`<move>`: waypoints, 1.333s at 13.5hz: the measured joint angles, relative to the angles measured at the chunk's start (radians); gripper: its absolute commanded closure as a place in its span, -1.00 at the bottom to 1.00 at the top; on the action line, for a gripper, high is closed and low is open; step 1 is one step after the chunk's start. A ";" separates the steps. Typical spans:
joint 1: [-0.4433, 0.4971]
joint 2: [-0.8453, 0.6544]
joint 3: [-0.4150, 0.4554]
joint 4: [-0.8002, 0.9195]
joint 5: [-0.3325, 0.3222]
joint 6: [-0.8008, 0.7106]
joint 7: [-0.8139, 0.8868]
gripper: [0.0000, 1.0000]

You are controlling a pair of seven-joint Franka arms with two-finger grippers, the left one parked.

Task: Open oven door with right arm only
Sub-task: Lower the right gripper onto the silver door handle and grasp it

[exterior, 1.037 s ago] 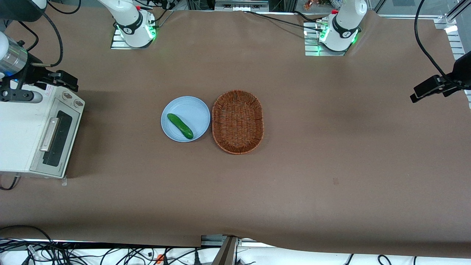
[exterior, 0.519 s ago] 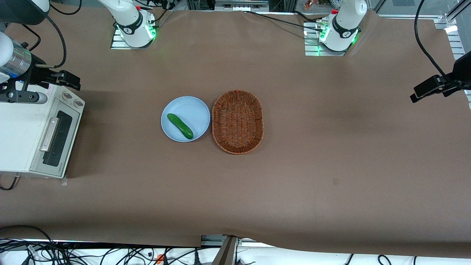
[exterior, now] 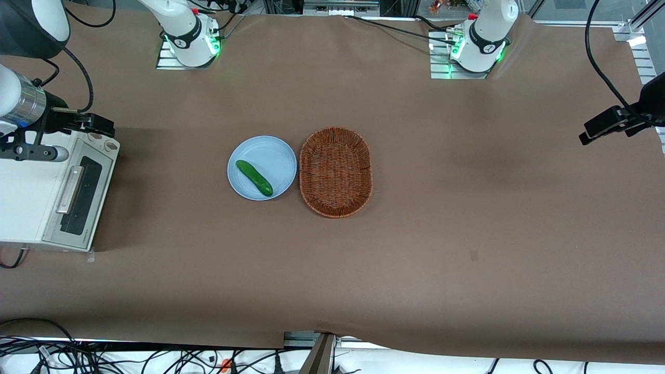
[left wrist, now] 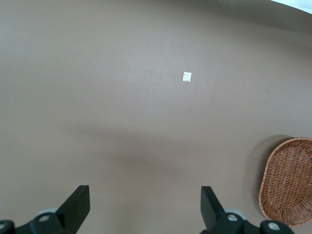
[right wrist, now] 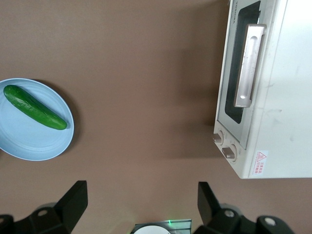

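- I see my black two-finger gripper spread wide, holding nothing, above the two-knob corner of the cream-white toaster oven.
- Silver-framed glass oven door shut, at about 5 o'clock from the gripper.

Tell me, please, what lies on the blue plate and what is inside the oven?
On the blue plate lies one green cucumber. The oven door is shut and its glass is dark, so the inside cannot be seen. The open gripper hovers over the oven's knob end.
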 measured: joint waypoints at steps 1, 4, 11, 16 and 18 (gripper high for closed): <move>0.000 0.004 0.000 0.000 -0.022 -0.003 0.000 -0.93; 0.001 0.029 0.000 -0.006 -0.106 -0.005 0.002 0.74; 0.010 0.193 0.002 -0.018 -0.397 0.142 0.027 1.00; 0.004 0.343 -0.003 -0.017 -0.603 0.272 0.183 1.00; -0.002 0.367 -0.013 -0.016 -0.612 0.299 0.207 1.00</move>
